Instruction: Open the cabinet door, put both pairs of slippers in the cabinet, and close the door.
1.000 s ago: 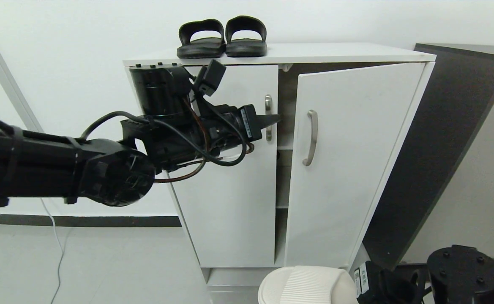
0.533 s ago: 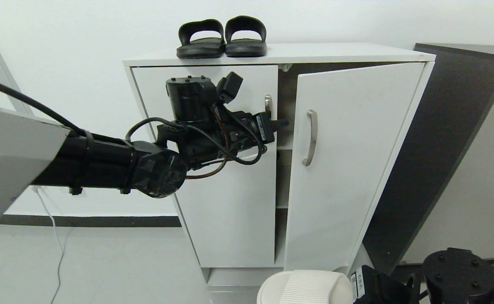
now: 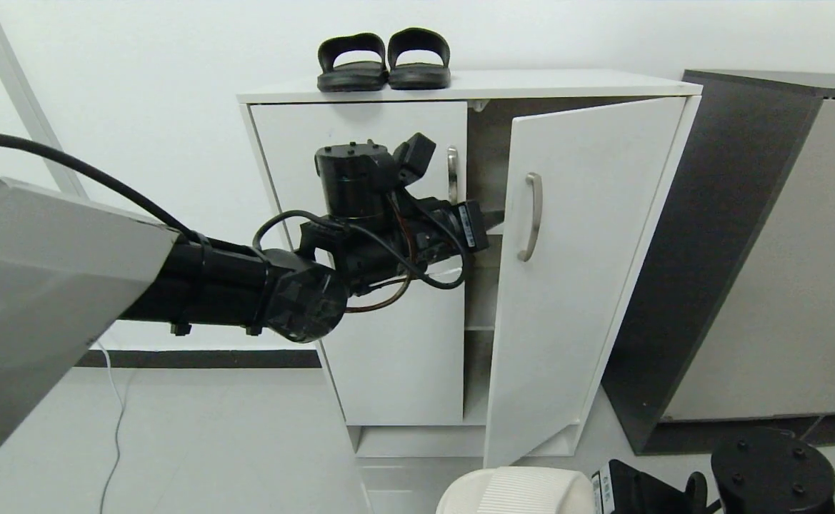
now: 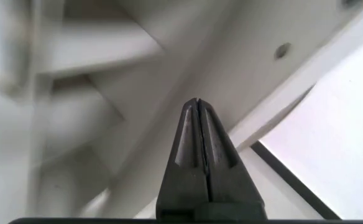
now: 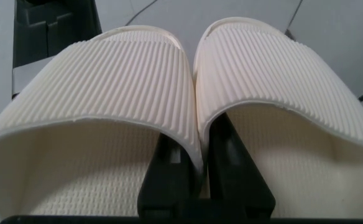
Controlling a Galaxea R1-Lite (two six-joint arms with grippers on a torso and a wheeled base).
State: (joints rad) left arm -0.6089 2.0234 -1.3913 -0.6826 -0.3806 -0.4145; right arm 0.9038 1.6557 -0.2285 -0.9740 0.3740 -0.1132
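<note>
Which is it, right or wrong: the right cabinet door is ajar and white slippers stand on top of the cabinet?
Wrong in one point: the head view shows black slippers on top of the cabinet. The right door is ajar.

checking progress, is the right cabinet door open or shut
Open: the right door is swung out from the cabinet, with a shelf showing in the gap.

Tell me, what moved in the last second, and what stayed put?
The left gripper, shut, slid from in front of the left door across the gap to the right door's edge, and that door swung a little wider. The head camera shifted too, so the cabinet only looks moved. Staying put: the black slippers on the cabinet top, the left door closed, and the white slippers in the right gripper.
</note>
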